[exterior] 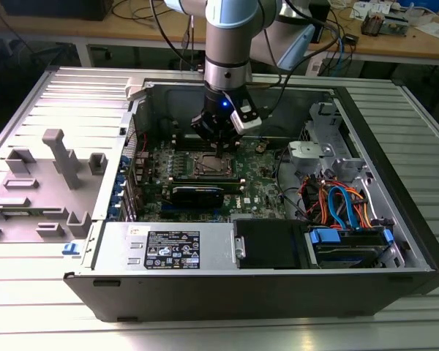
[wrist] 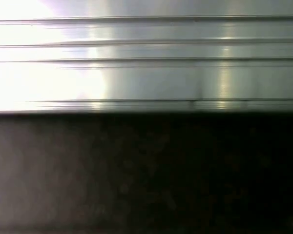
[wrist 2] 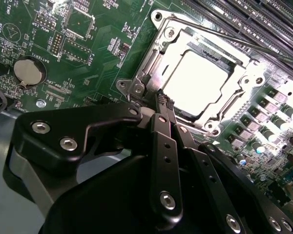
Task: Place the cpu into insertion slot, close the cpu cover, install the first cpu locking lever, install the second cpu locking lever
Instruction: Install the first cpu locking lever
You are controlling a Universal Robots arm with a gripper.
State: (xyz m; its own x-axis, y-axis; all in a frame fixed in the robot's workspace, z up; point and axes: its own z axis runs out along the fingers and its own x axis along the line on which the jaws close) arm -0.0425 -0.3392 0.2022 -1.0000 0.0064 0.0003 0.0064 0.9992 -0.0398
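The cpu (wrist 2: 198, 80) lies flat in the insertion slot (exterior: 207, 167), its metal top glaring bright in the second wrist view. The shiny cpu cover (wrist 2: 154, 68) lies down over it, and the chip shows through the cover's window. A thin locking lever (wrist 2: 224, 38) runs along the socket side nearest the memory slots. My gripper (wrist 2: 164, 100) is shut, its black fingertips together at the socket's corner, touching or just above the cover's edge. In the exterior view the gripper (exterior: 221, 146) hangs straight down over the socket inside the open computer case.
Long black memory slots (wrist 2: 244, 19) flank the socket, and a coin battery (wrist 2: 28, 71) sits on the green board. A black card (exterior: 197, 194), the power supply (exterior: 168, 245) and coloured drive cables (exterior: 344, 205) crowd the case. Grey fixtures (exterior: 58, 157) stand on the exterior view's left.
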